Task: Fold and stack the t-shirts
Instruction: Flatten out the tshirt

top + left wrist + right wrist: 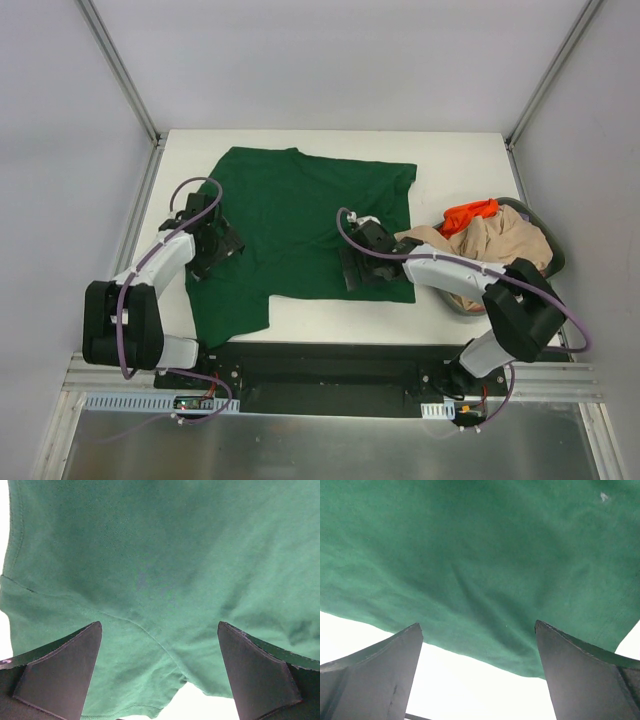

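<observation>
1. Nearest to me, the left claw [222, 246] sits low over the left edge of the dark green t-shirt [300, 215]. Its two fingers [65, 670] stand wide apart with nothing between them. In the left wrist view, green cloth [165, 565] fills everything ahead of the claw [159, 625], and a seam runs across just in front of the fingertips.
2. The right claw [356, 268] hovers low at the near hem of the same shirt. Its fingers [580, 670] are also spread wide and hold nothing. From the right wrist, the hem [470, 580] crosses just ahead of the claw [476, 625], and bare white table [475, 690] shows between the fingers.
3. The green shirt lies flat on the table between and beyond both claws. One flap runs back toward the near edge, beside the left claw.
4. To the right of the right claw, close beside its arm, a dark round basket [549, 262] stands at the table's right edge. A crumpled beige t-shirt [500, 238] spills over its rim towards the right claw.
5. An orange t-shirt [468, 213] lies bunched on the far side of the beige one.
6. Beyond both claws the white table [450, 155] runs to its far edge.
</observation>
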Controlling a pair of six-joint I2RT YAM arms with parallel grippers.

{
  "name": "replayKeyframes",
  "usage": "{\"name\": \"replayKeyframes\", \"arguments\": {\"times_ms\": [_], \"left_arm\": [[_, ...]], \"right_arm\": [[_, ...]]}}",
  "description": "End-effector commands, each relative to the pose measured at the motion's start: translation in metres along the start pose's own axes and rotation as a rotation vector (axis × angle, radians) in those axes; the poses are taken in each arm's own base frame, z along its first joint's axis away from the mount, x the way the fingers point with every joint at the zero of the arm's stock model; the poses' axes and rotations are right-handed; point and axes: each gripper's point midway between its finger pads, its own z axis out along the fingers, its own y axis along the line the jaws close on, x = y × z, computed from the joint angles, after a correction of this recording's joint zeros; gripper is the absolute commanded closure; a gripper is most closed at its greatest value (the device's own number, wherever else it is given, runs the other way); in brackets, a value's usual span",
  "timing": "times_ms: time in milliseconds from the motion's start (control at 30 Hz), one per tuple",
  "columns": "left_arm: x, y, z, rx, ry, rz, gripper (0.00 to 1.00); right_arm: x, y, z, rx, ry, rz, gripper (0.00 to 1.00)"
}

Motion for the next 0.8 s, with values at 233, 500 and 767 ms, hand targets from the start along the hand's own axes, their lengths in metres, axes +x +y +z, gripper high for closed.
{"name": "replayKeyframes", "arguments": {"times_ms": [233, 500, 767], "left_arm": [[0.01, 0.006, 0.012, -0.036, 0.041, 0.014, 0.01], [0.014, 0.013, 0.016, -0.064, 0.045, 0.012, 0.01], [0.016, 0.02, 0.015, -0.084, 0.039, 0.013, 0.01]], "right_arm": [[0.044, -0.009, -0.012, -0.006, 0.01, 0.249, 0.04], [0.082, -0.016, -0.03, 0.008, 0.02, 0.311, 0.04], [0.068, -0.026, -0.05, 0.027, -0.044, 0.245, 0.04]]}}
